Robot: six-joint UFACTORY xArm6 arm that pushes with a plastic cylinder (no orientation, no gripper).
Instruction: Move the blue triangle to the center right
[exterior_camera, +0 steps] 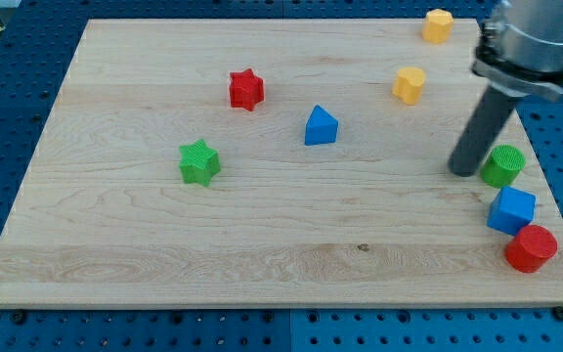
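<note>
Over at the view's right, about halfway up the desk [262, 244], my tip [462, 172] sits on the wood with the dark rod rising up and to the right into the grey arm housing at the top corner. No claw on this rig, just the bare rod, so nothing to call wide, narrow or holding.

Right beside the tip, on its right, is the green cylinder [503, 165]. Looks like it's touching or nearly touching the rod, can't really tell which. Just below that cylinder sits the blue cube [511, 210], and below the cube, close against it, the red cylinder [531, 247], near the desk's bottom right corner.

Up and to the left of the tip there's a yellow block [410, 84], sort of a chunky angular shape, and another yellow block [438, 24] of a different shape near the top edge, just left of the arm.

The blue triangle [321, 126] is well apart from the tip, off to the left and a bit higher, roughly in the middle of the desk, slightly toward the top. Nothing's touching it.

Further left, the red star [246, 89] sits up and left of the triangle, and the green star [199, 161] is down and left of it.
</note>
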